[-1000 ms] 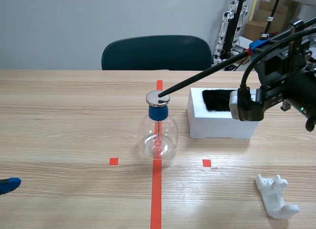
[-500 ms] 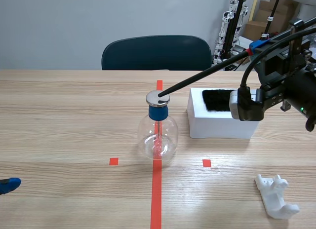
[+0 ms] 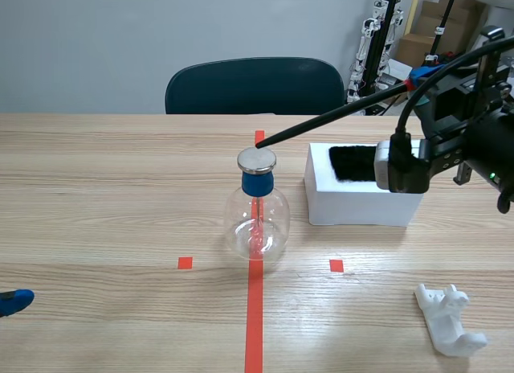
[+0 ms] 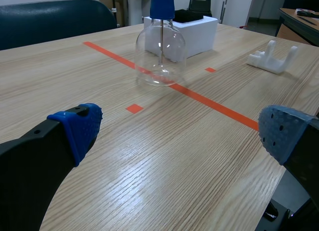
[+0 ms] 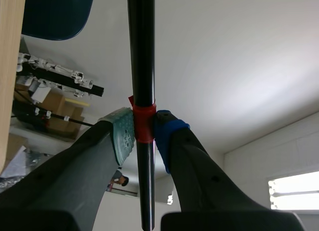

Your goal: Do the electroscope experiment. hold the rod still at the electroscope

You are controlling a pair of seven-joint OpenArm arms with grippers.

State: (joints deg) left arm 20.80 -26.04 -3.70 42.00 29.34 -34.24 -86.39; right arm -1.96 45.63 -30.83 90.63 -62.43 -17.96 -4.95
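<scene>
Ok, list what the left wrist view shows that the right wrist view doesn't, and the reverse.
Left wrist only: the open left gripper, and ahead of it the glass electroscope standing on the orange line, the white foam box beyond it and a white plastic holder off to one side. Right wrist only: the right gripper shut on the black rod at its red tape band. Both: the dark chair and the wooden table, which is only a strip in the right wrist view.
</scene>
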